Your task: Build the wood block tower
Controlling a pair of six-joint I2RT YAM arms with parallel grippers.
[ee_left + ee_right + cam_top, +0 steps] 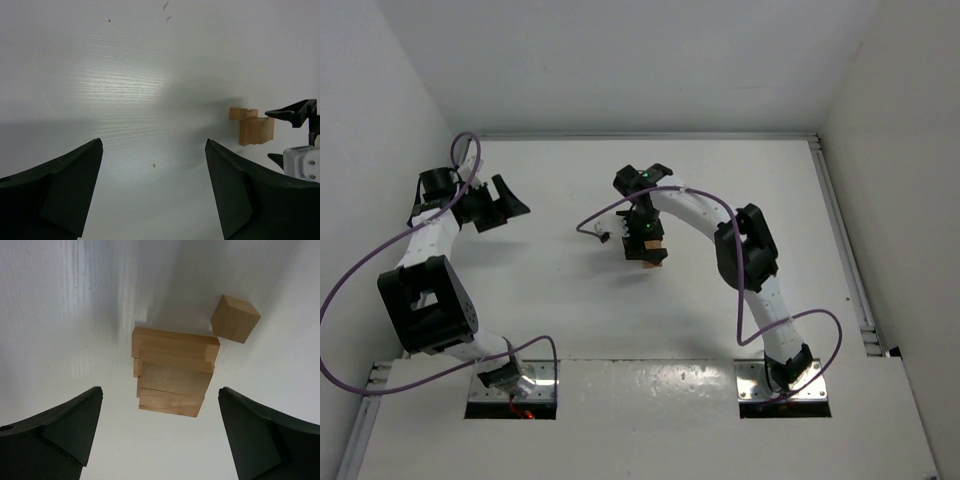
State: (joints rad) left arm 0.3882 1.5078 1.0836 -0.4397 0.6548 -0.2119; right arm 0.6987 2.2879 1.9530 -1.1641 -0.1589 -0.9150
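- Right now the right gripper [160,390] hangs over the tower [172,372] with its jaws spread wide, one standing off each side of the stack; bare table shows in both gaps, so it grasps nothing
- the tower is a stack of flat rectangular wood blocks [175,347], laid one on another with their edges slightly staggered, standing near the middle of the white table [740,180]
- one loose cube [235,318] sits on the table just beside a corner of the tower, apart from it and turned at an angle to it
- from above, the right wrist hides most of the tower, and only a bit of tan wood shows beneath it
- the left gripper [153,142] is well apart on the left side of the table, its jaws released and wide, with only bare tabletop between them
- in the left wrist view the tower appears small at the right, with a smaller block beside it that is probably the cube, though it is too small to be sure
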